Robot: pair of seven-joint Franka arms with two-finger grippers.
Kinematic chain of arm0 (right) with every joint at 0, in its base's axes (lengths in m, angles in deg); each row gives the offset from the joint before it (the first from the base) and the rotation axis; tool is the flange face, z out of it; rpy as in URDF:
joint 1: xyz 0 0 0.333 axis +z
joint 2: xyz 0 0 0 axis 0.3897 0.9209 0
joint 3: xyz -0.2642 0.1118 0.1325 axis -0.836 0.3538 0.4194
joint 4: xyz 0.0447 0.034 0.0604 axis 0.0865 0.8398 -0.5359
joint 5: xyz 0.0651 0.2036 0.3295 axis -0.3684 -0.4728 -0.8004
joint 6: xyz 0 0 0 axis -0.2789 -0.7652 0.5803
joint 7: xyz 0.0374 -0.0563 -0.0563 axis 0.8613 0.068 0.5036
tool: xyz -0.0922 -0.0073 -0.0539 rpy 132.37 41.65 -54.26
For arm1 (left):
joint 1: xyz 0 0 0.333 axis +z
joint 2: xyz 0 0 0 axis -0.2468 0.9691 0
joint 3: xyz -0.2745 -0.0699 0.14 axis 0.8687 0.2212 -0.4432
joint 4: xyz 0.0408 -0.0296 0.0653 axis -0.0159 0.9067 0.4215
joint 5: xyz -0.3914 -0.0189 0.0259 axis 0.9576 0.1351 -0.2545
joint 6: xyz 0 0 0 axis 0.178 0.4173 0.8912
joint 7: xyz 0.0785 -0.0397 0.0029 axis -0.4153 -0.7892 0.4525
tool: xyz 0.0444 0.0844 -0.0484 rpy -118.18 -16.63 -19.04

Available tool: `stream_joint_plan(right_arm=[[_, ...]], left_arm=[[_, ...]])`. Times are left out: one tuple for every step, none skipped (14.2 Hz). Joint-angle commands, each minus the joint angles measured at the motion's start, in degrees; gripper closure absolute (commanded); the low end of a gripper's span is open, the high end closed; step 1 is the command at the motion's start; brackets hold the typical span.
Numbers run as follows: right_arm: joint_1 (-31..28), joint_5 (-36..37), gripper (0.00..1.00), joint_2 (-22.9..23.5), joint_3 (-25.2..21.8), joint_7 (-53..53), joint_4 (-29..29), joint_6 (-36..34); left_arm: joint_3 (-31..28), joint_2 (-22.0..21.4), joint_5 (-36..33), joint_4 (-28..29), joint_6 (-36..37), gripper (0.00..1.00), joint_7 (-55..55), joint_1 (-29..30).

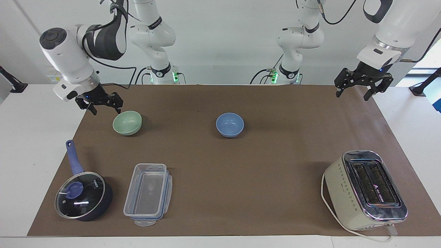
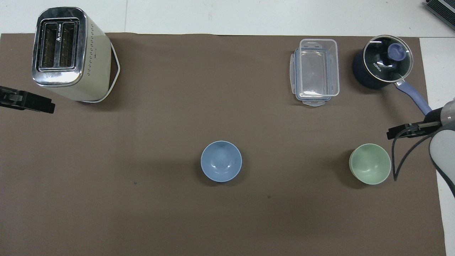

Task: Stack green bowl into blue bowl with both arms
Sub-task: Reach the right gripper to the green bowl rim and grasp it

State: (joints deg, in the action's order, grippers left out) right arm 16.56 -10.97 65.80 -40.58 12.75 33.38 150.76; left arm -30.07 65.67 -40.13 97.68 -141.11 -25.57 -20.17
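Observation:
The pale green bowl (image 1: 127,122) (image 2: 370,164) sits upright on the brown mat (image 1: 275,165), toward the right arm's end. The pale blue bowl (image 1: 229,124) (image 2: 221,161) sits upright near the mat's middle. Both bowls are empty and apart. My right gripper (image 1: 106,109) (image 2: 394,132) is open and empty. It hangs well above the mat's edge, higher than the green bowl and to one side of it, without touching it. My left gripper (image 1: 352,95) (image 2: 46,105) is open and empty. It is raised over the mat's corner at the left arm's end, well away from the blue bowl.
A cream toaster (image 1: 365,189) (image 2: 67,53) stands farther out at the left arm's end. A clear plastic container (image 1: 148,191) (image 2: 316,71) and a dark blue glass-lidded saucepan (image 1: 82,194) (image 2: 382,67) stand farther out than the green bowl.

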Motion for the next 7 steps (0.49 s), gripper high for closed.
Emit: stream_joint_plan(right_arm=[[-2.06, -0.79, 0.0, 1.16, 0.53, 4.45, 6.15, 7.12], [-2.59, -0.88, 0.0, 1.68, 0.53, 5.59, 7.82, 8.71], [-3.9, -2.1, 0.0, 2.9, 0.53, 7.86, 9.23, 10.9], [-4.61, -3.59, 0.0, 3.27, 0.53, 10.32, 10.64, 12.49], [-4.87, -4.3, 0.0, 3.36, 0.45, 11.48, 11.7, 13.38], [-4.96, -4.31, 0.0, 3.7, 0.45, 11.92, 12.49, 14.08], [-4.96, -4.31, 0.0, 3.8, 0.45, 12.1, 13.28, 14.26]], left_arm=[[0.44, -0.48, -0.38, 0.08, 1.68, 0.0, -0.71, 0.61], [0.44, -0.75, -0.38, 0.26, 1.67, 0.0, -0.71, 0.61], [0.53, -0.66, -0.38, 0.18, 1.67, 0.0, -0.71, 0.61], [0.53, -0.31, -0.38, 0.09, 1.85, 0.0, -0.71, 0.53], [0.53, -0.05, -0.38, 0.09, 1.94, 0.0, -0.71, 0.52], [0.53, -0.22, -0.38, 0.44, 1.94, 0.0, -0.71, 0.52], [0.53, -0.4, -0.38, 0.88, 1.94, 0.0, -0.71, 0.44]])
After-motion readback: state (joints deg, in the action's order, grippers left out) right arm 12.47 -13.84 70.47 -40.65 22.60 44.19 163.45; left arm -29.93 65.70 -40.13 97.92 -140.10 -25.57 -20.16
